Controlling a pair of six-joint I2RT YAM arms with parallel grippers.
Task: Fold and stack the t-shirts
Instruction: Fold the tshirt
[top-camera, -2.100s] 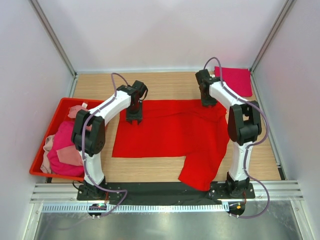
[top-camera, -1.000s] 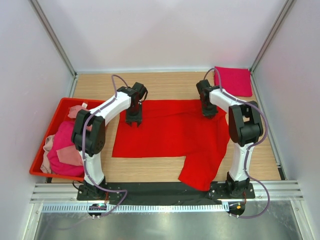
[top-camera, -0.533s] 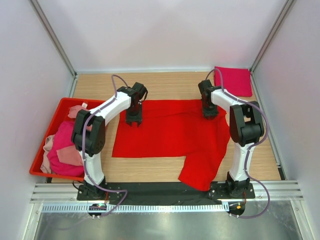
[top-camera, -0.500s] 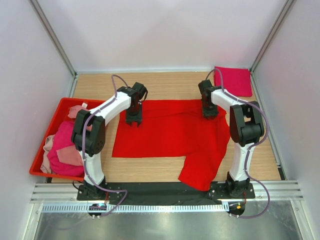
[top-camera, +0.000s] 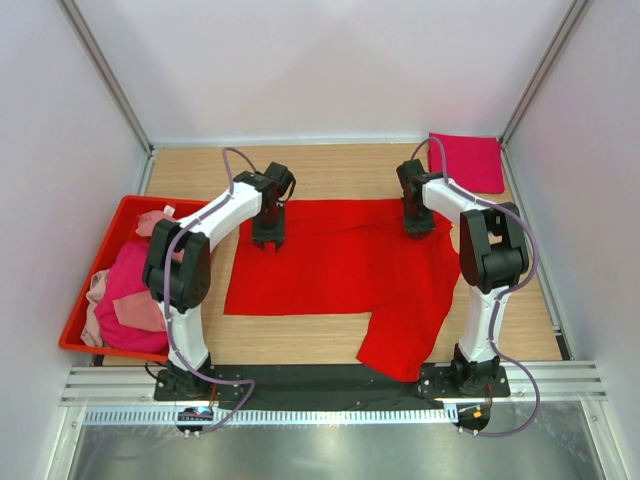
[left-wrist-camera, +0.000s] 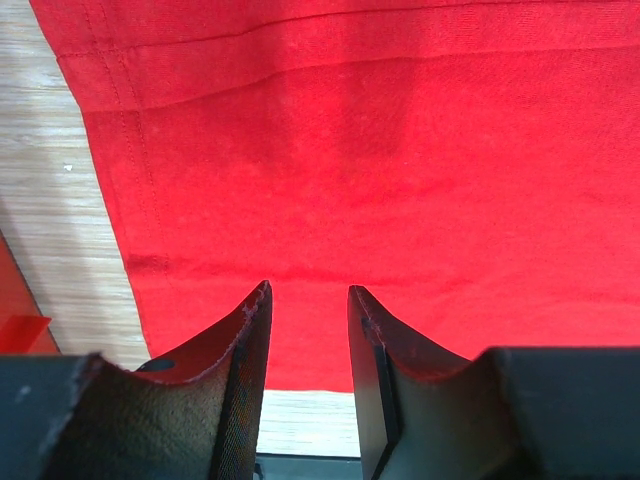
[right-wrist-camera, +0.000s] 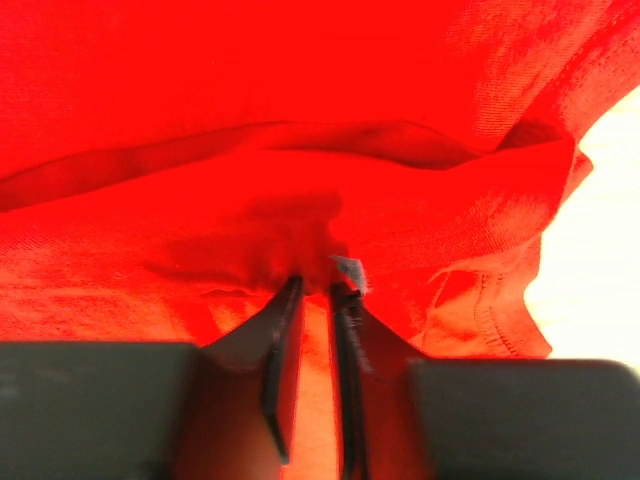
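Observation:
A bright red t-shirt (top-camera: 340, 265) lies spread across the middle of the table, and one part trails toward the near edge by the right arm's base. My left gripper (top-camera: 266, 240) hovers over its left part; in the left wrist view the gripper (left-wrist-camera: 308, 292) is open with only flat cloth (left-wrist-camera: 380, 150) beneath. My right gripper (top-camera: 417, 225) is at the shirt's back right edge. In the right wrist view that gripper (right-wrist-camera: 316, 285) is shut on a puckered bunch of the red cloth (right-wrist-camera: 290, 225), next to a small white label (right-wrist-camera: 350, 272).
A folded magenta t-shirt (top-camera: 466, 160) lies in the back right corner. A red plastic bin (top-camera: 140, 203) at the left holds a heap of pink and magenta shirts (top-camera: 135, 290). Bare wooden table (top-camera: 330, 170) shows behind the red shirt. White walls enclose three sides.
My right gripper has come down onto the shirt, slightly toward the near edge, and bunched the cloth there. The left arm has not moved.

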